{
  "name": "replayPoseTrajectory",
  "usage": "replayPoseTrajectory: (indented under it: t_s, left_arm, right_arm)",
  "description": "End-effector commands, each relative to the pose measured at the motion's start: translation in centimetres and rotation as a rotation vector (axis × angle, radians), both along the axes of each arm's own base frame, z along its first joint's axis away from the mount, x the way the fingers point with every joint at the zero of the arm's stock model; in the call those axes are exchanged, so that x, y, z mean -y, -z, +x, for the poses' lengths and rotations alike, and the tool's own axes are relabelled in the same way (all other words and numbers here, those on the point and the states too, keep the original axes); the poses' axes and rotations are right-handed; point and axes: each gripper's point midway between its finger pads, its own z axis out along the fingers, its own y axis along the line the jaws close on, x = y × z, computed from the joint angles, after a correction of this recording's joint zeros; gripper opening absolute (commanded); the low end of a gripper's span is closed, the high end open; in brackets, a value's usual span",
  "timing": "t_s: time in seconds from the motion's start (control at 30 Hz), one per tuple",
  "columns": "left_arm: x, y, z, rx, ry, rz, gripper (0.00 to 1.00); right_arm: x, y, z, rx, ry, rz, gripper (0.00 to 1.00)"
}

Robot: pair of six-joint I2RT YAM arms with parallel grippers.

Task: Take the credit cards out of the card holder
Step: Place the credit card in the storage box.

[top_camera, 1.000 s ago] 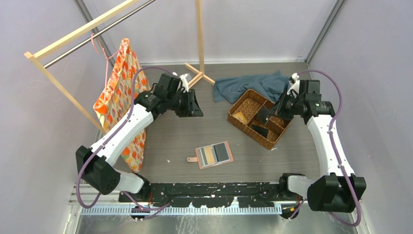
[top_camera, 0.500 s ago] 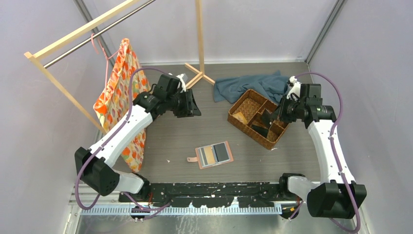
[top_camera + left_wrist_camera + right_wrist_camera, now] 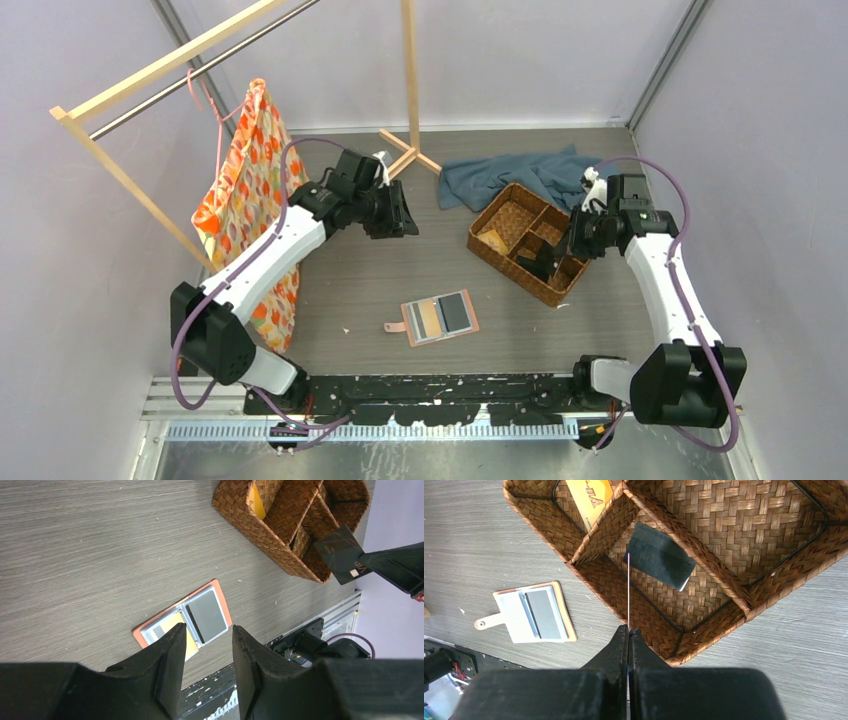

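Observation:
The salmon-pink card holder (image 3: 440,318) lies open on the table, with a tan card (image 3: 430,319) and a grey card (image 3: 457,312) in its slots. It also shows in the left wrist view (image 3: 200,612) and the right wrist view (image 3: 531,612). My right gripper (image 3: 628,630) is shut on a black card (image 3: 342,555), seen edge-on (image 3: 628,590), above the brown woven basket (image 3: 719,625). Another black card (image 3: 659,562) lies in the basket's middle compartment and a tan-gold card (image 3: 589,497) in another. My left gripper (image 3: 208,627) is open and empty, high above the table (image 3: 400,215).
The basket (image 3: 505,270) stands right of centre, with a blue-grey cloth (image 3: 510,172) behind it. A wooden rack (image 3: 410,80) stands at the back. An orange patterned bag (image 3: 245,190) hangs at the left. A black rail (image 3: 440,385) runs along the near edge.
My right gripper has moved nearer and lower with the black card, over the basket's near side. My left arm has shifted slightly right, still open.

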Motion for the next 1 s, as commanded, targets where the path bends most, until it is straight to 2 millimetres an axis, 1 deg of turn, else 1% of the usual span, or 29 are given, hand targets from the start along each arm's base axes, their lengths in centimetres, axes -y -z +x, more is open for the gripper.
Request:
replayPoseTrajectory:
  t_s: [0.0,0.1,0.2,0.3,0.37,0.4,0.43,0.47,0.53,0.6,0.77,0.87,0.9,0.93,0.97]
  left_arm:
    - [0.3,-2.8,1.1,0.092,0.015,-0.027,0.41]
    - [0.2,-2.5,1.0,0.092,0.011,-0.025,0.41]
    - [0.1,-2.6,1.1,0.104,-0.003,-0.028,0.41]
    - [0.2,-2.4,1.0,0.091,0.015,-0.019,0.42]
    - [0.2,-2.2,0.7,0.076,0.028,-0.013,0.42]
    - [0.2,-2.1,0.7,0.074,0.029,-0.011,0.42]
    - [0.1,-2.1,0.8,0.075,0.028,-0.010,0.43]
    - [0.1,-2.1,0.7,0.078,0.028,-0.008,0.45]
    - [0.1,-2.2,0.8,0.083,0.032,-0.007,0.48]
    - [0.1,-2.1,0.7,0.079,0.035,0.000,0.50]
    - [0.2,-2.5,0.3,0.074,0.045,-0.014,0.52]
    - [-0.2,-2.8,-0.4,0.078,0.049,-0.019,0.53]
    - [-0.4,-2.9,-0.7,0.085,0.050,-0.019,0.53]
    - [-0.6,-2.9,-1.0,0.094,0.048,-0.022,0.53]
    - [-0.8,-3.1,-1.2,0.104,0.045,-0.024,0.54]
  right_arm:
    - [-0.3,0.7,1.1,-0.017,0.000,0.037,0.01]
    - [-0.9,1.4,2.5,-0.034,-0.010,0.083,0.01]
    - [-1.1,1.8,3.1,-0.063,-0.018,0.098,0.01]
    - [-1.4,2.2,2.9,-0.088,-0.022,0.114,0.01]
    - [-1.4,2.9,2.6,-0.130,-0.005,0.120,0.01]
    - [-1.2,3.3,2.4,-0.157,0.011,0.111,0.04]
    - [-0.7,3.7,2.2,-0.184,0.027,0.089,0.18]
    - [-0.3,4.0,2.1,-0.205,0.040,0.062,0.29]
    - [0.9,4.0,2.1,-0.199,0.074,0.000,0.39]
    - [1.8,3.5,2.2,-0.168,0.107,-0.048,0.46]
    - [3.8,2.3,1.8,-0.143,0.180,-0.147,0.51]
    - [4.8,0.8,1.9,-0.084,0.226,-0.197,0.55]
    - [5.2,0.0,1.9,-0.057,0.240,-0.215,0.60]
    - [5.6,-0.7,1.8,-0.029,0.253,-0.231,0.67]
    - [5.7,-1.6,1.8,0.007,0.263,-0.237,0.69]
